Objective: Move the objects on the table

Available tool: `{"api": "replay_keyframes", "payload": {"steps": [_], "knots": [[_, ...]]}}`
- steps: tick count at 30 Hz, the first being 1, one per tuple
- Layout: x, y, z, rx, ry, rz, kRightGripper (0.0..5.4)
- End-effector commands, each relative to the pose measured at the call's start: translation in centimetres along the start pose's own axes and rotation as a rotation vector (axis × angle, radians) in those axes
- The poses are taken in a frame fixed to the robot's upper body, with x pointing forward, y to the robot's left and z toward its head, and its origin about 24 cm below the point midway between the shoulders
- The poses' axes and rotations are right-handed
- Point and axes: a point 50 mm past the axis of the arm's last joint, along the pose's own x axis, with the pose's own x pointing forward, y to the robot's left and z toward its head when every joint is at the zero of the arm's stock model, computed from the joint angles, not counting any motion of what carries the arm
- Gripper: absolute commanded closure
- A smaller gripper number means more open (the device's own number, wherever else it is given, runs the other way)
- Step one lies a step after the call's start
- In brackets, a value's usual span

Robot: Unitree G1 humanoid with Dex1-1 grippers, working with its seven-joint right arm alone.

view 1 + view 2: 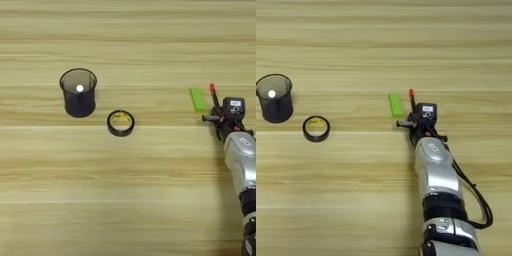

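Right gripper (415,120) at the red marker pen (412,100), just right of the green block (396,105); cannot tell finger state. Tape ring (316,128) well apart to the left, beside the mesh cup (275,98). Looks like pen pickup stage. Next: confirm pinch on pen, then lift clear of block.

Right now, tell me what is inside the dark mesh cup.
A single white ball lies inside the dark mesh cup. Whatever might sit beneath the ball is covered from this angle.
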Motion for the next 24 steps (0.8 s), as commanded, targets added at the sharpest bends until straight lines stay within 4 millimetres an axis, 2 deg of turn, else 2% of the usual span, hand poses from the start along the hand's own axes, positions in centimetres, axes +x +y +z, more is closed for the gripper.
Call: {"api": "replay_keyframes", "payload": {"steps": [1,6,7,9,17,24], "knots": [[0.8,-0.2,3.4,-0.027,-0.115,0.001,4.73],[0.8,-0.2,3.3,-0.029,-0.114,0.003,4.73],[0.8,-0.1,3.3,-0.029,-0.114,0.004,4.37],[0.8,-0.1,3.3,-0.030,-0.113,0.005,4.29],[0.7,0.2,3.5,-0.024,-0.132,0.020,3.39],[-0.6,1.4,5.7,0.009,-0.293,0.105,2.66]]}}
